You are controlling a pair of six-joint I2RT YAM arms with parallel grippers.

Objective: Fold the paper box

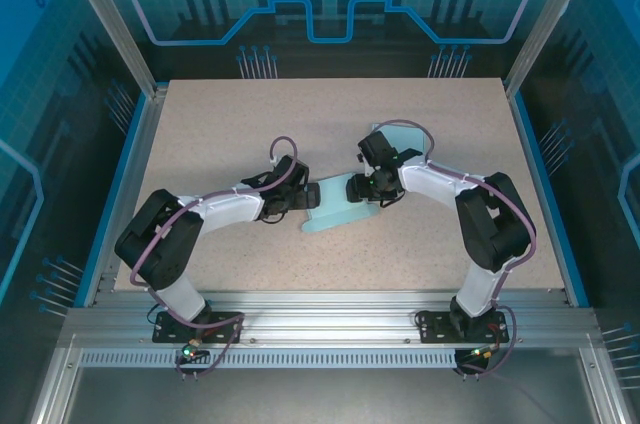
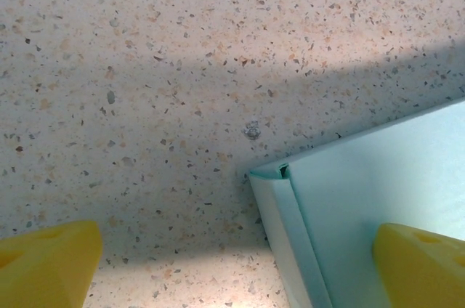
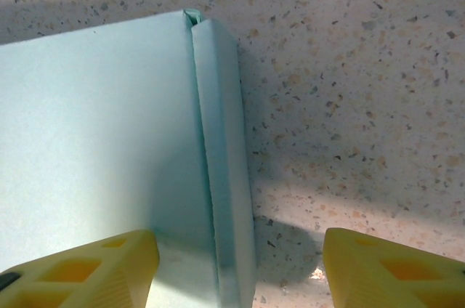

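Observation:
The paper box is pale teal and lies flat on the table's middle, between the two grippers. My left gripper sits low at its left end and is open. In the left wrist view the box has a corner with a folded side strip between the yellow fingers, and the right finger is over the panel. My right gripper is at the box's right end, also open. Its fingers straddle the folded edge strip without touching it; the left finger is over the box panel.
A further pale teal flap shows behind the right gripper. The speckled beige table has bare room all round the box. Blue-lit aluminium-framed walls border it on left, right and back.

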